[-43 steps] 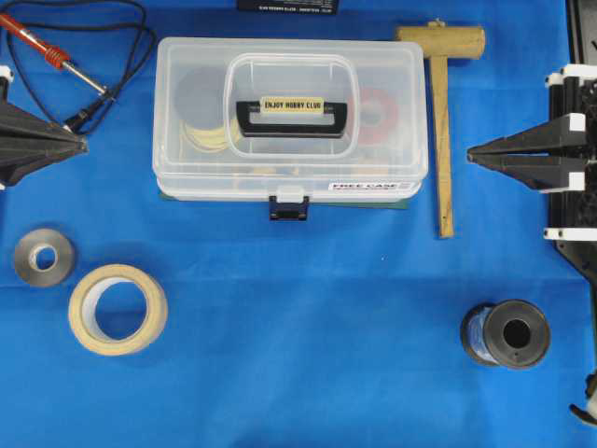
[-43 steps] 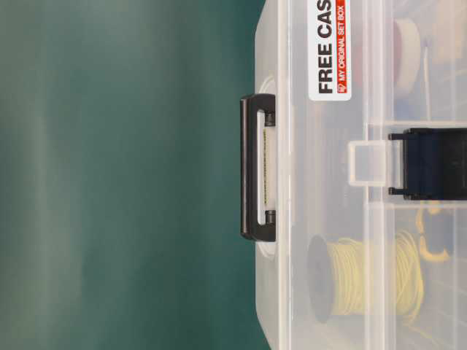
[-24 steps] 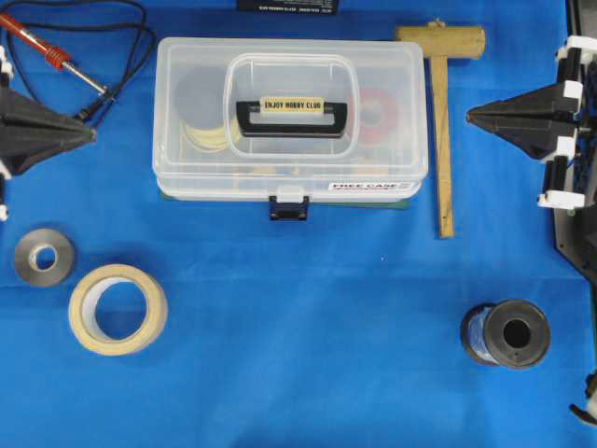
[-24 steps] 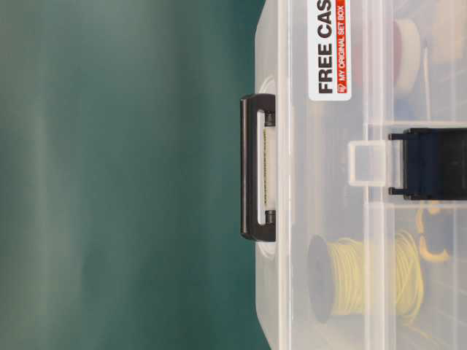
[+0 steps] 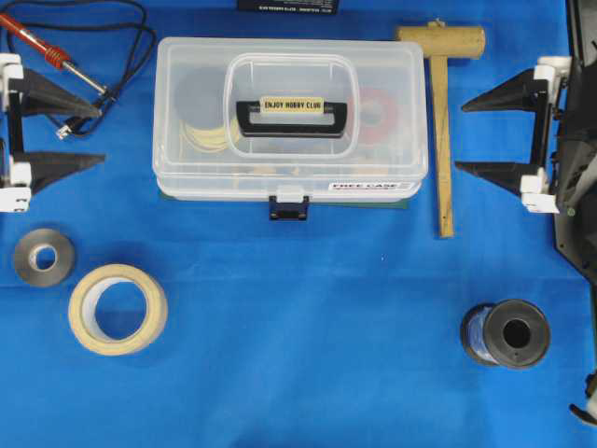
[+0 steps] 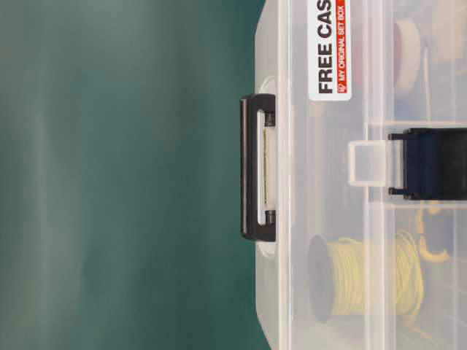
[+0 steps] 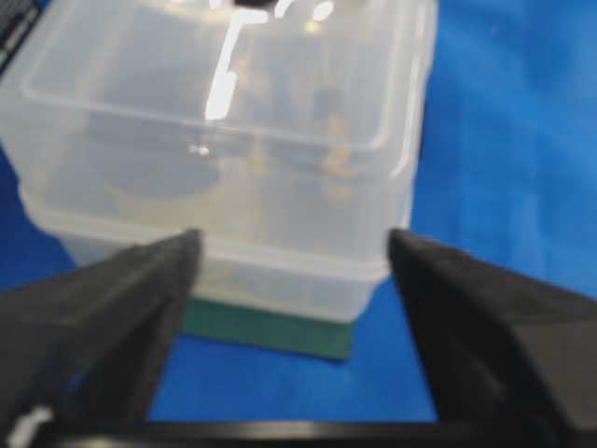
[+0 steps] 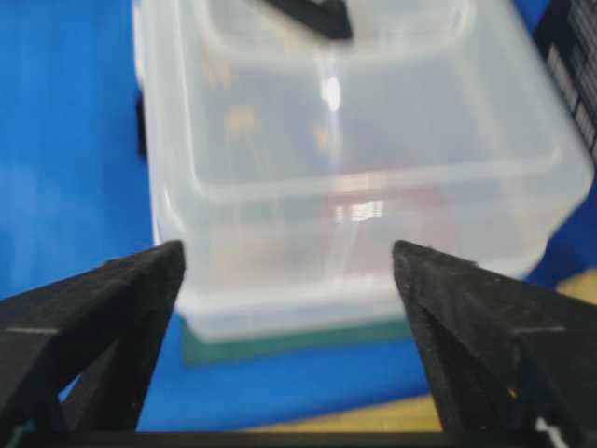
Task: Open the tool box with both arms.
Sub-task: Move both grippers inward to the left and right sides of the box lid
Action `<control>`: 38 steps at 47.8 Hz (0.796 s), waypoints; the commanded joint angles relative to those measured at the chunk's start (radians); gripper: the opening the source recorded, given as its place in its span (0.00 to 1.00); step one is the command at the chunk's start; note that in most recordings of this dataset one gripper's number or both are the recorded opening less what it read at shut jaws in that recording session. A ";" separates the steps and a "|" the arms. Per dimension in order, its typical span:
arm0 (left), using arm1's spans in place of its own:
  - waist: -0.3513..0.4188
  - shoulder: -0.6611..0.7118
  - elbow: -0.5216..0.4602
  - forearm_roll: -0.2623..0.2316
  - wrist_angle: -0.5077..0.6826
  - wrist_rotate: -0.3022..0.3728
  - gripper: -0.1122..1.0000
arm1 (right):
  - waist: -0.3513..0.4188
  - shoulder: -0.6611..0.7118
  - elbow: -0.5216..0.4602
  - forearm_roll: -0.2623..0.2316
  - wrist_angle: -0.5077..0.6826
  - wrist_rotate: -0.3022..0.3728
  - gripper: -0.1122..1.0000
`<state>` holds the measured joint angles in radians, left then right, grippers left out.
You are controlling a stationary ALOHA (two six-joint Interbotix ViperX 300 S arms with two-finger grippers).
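Observation:
The clear tool box [image 5: 289, 117] lies shut at the back middle of the blue cloth, black handle [image 5: 291, 117] on the lid, black front latch [image 5: 288, 206] down. It also shows in the table-level view [image 6: 365, 175], the left wrist view [image 7: 233, 140] and the right wrist view [image 8: 354, 149]. My left gripper [image 5: 101, 133] is open and empty, left of the box, apart from it. My right gripper [image 5: 459, 135] is open and empty, right of the box, beyond the mallet.
A wooden mallet [image 5: 439, 112] lies between the box and my right gripper. A soldering iron [image 5: 47, 51] with its black cable lies at the back left. A grey tape roll [image 5: 43, 257], a beige tape roll [image 5: 118, 309] and a black spool [image 5: 505, 333] lie at the front.
Both grippers have opened wide from shut. The tool box has not moved.

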<state>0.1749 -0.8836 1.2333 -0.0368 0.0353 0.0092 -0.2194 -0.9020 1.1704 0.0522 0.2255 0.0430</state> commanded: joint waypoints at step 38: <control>0.044 0.393 -0.112 0.000 -0.158 0.002 0.92 | -0.097 0.356 -0.069 -0.043 -0.172 -0.005 0.88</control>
<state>0.2163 -0.4970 1.1474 -0.0368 -0.1028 0.0107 -0.3313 -0.5538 1.1336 0.0092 0.0767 0.0383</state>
